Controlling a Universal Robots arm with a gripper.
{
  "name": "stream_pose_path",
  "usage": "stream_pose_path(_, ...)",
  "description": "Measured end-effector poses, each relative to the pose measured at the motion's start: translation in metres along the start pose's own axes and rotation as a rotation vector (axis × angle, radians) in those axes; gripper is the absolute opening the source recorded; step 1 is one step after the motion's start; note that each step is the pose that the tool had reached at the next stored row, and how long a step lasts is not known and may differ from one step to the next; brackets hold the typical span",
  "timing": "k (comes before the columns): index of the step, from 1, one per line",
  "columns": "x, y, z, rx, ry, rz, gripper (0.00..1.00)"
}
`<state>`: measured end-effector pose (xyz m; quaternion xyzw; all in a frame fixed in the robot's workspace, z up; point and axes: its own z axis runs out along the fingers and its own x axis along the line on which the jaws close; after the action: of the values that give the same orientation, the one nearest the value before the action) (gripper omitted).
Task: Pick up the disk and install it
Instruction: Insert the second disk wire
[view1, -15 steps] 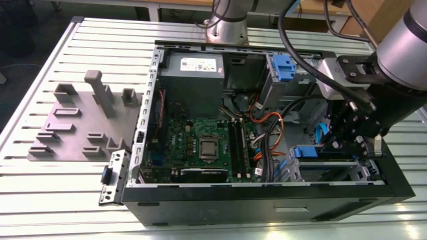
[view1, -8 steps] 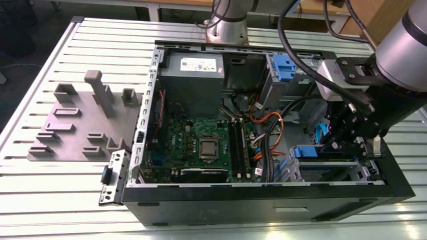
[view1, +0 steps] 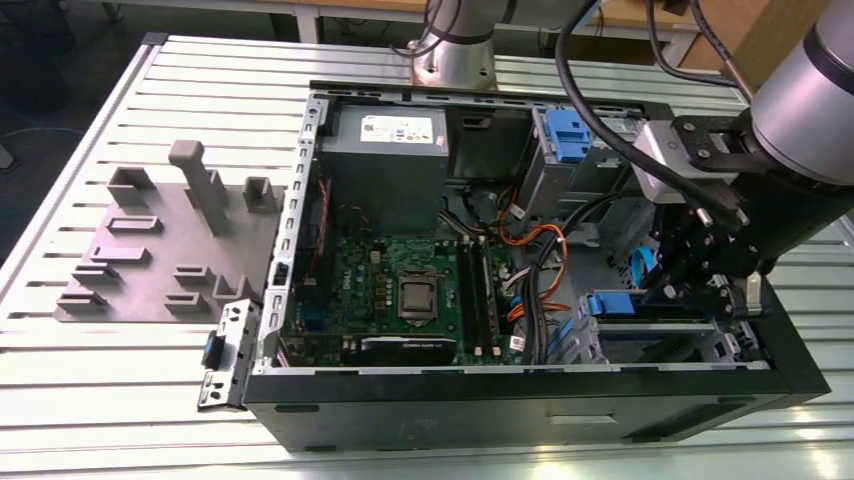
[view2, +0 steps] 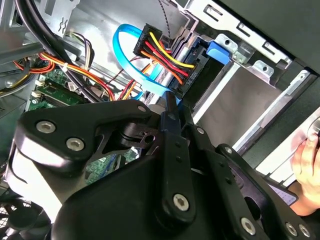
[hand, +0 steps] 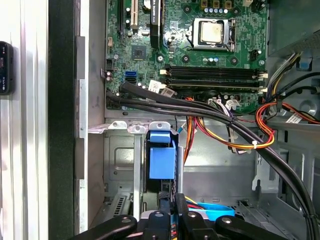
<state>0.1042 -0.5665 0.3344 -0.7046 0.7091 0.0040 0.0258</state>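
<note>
My gripper (hand: 169, 212) was pressed together on the disk's (hand: 162, 160) rear edge, the disk standing on edge in the bay (hand: 120, 160) at the case's (view1: 534, 410) front corner. Seating it called for a straight, square push, cables (view2: 160, 57) kept clear.

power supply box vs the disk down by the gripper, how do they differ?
Size: the power supply box is clearly bulkier than the disk.
Look: the power supply box is plain grey with a white sticker; the disk shows a blue bracket.
Place: the power supply box sits by the far wall in the exterior view; the disk stands in the drive cage at the gripper.
Shared: both are inside the open case.
</note>
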Motion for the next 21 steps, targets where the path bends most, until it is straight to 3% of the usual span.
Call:
stream_pose_path(7, 0.0020, 0.0001, 0.0039, 0.0000, -0.0027, 0.000, 0.16)
stream_pose_path(17, 0.0021, 0.0001, 0.0046, 0.0000, -0.0026, 0.000, 0.16)
stream_pose_path(21, 0.0021, 0.0001, 0.0046, 0.0000, -0.0029, 0.000, 0.29)
